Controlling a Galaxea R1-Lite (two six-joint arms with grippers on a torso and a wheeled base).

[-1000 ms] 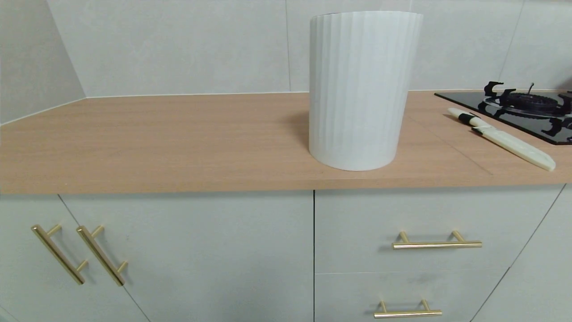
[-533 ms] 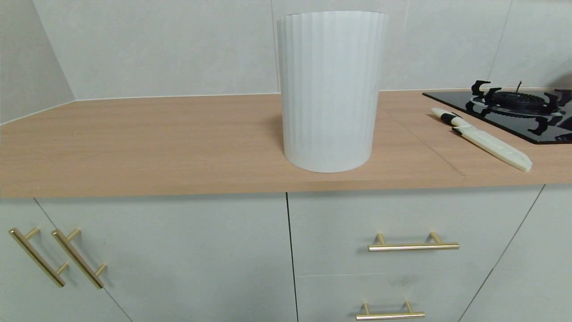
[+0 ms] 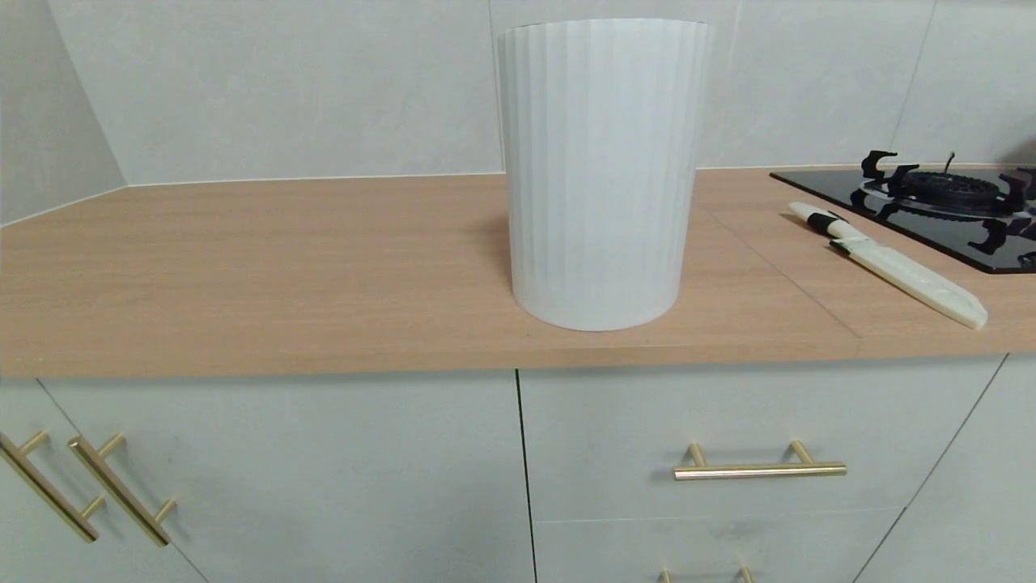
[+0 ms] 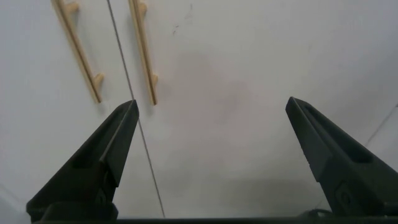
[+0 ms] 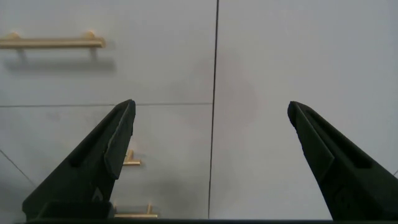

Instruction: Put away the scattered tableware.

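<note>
While the ribbed white container [image 3: 599,178] stands, a cream knife [image 3: 890,265] lies flat.

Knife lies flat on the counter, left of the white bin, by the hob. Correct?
Not quite. The head view shows the knife right of the white bin, not left. It does lie flat on the counter, by the hob.

left end effector [image 4: 211,107]: dark grey, wedge-shaped | right end effector [image 5: 211,107]: same
</note>
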